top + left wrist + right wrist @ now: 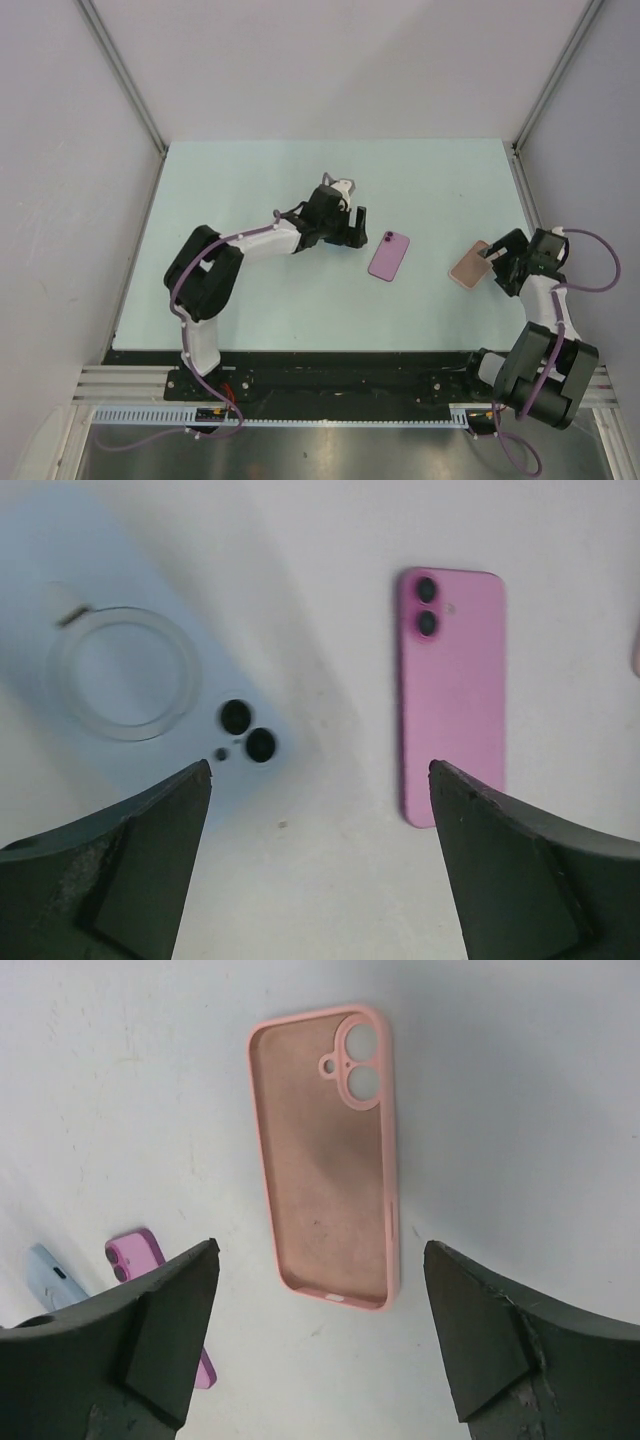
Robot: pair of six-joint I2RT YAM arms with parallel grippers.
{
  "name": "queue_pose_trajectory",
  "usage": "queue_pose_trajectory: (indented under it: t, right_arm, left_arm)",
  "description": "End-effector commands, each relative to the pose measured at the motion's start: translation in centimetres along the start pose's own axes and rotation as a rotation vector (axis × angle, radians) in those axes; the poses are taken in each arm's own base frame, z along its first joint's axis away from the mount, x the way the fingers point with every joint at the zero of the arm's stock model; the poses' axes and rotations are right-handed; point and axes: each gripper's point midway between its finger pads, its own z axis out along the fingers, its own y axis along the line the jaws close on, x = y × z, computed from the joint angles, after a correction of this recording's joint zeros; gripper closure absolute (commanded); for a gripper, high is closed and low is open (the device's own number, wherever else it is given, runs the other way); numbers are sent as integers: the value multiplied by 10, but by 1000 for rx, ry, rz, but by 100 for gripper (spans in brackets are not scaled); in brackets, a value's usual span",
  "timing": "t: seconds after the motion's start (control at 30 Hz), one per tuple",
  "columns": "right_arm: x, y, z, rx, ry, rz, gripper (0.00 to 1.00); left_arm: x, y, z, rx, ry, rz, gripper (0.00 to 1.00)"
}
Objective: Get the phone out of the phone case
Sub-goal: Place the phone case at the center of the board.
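Phone (452, 695) looks already out to us. It lies bare, pink back up, on the counter (330, 600), just beyond the tip of one of the left fingers (120, 870) and touching nothing. The case (325, 1155) lies empty, hollow side up, framed in the gap ahead of the right fingers (520, 1340), well apart from the phone. Both pairs are spread wide and hold nothing. Beyond the other left fingertip there's a pale blue thing (150, 670) with a ring on its back; phone or case, we can't tell. We reckon the pulling-apart step is done, so next just calls for lifting both arms straight off without nudging anything.
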Motion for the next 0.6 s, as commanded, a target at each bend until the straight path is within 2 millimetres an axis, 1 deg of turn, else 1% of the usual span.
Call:
queue_pose_trajectory:
  t: [0.0,0.03,0.07,0.1,0.13,0.17,0.2,0.23,0.27,0.3,0.33,0.37,0.4,0.43,0.47,0.5,0.53,0.57]
  right_arm:
    - [-19,3,-13,9,-69,9,12]
    - [-21,9,-20,2,-104,-16,12]
    - [-21,15,-23,-9,-116,-31,11]
    - [-21,22,-27,-23,-131,-40,11]
    - [-19,30,-31,-40,-139,-62,11]
    - [-14,44,-35,-66,-154,-104,11]
    - [-11,54,-38,-82,-158,-127,11]
    - [-9,59,-39,-80,-169,-139,11]
    - [8,75,-40,-122,-133,-181,11]
    - [11,79,-39,-121,-140,-197,11]
    - [14,83,-38,-120,-139,-203,11]
    - [25,89,-36,-126,-113,-229,11]
    - [35,93,-35,-135,-94,-251,11]
    - [38,93,-34,-118,-93,-252,11]
    - [42,90,-32,-99,-87,-255,11]
    - [50,91,-31,-98,-71,-271,11]
    - [51,90,-31,-87,-73,-276,11]
    - [53,90,-30,-84,-65,-281,10]
  left_arm:
    - [-46,29,-40,-192,-79,-9,4]
    - [-44,43,-45,-253,-67,-27,3]
    - [-46,48,-46,-268,-66,-46,2]
    - [-46,58,-48,-291,-63,-84,1]
    - [-42,61,-49,-294,-37,-106,0]
    - [-43,62,-45,-290,-26,-116,0]
    - [-41,62,-41,-292,-5,-113,0]
    - [-33,64,-39,-307,34,-112,0]
    - [-33,65,-30,-329,49,-118,0]
    - [-30,65,-26,-358,63,-119,0]
    - [-22,70,-26,-399,97,-122,0]
    - [-24,76,-20,-452,89,-129,0]
    - [-22,74,-18,-467,94,-125,0]
    - [-20,74,-16,-484,99,-125,0]
    - [-23,73,-14,-493,85,-130,0]
    - [-16,75,-6,-505,99,-132,0]
    - [-21,72,-5,-509,97,-138,0]
    - [-19,72,-3,-516,102,-150,0]
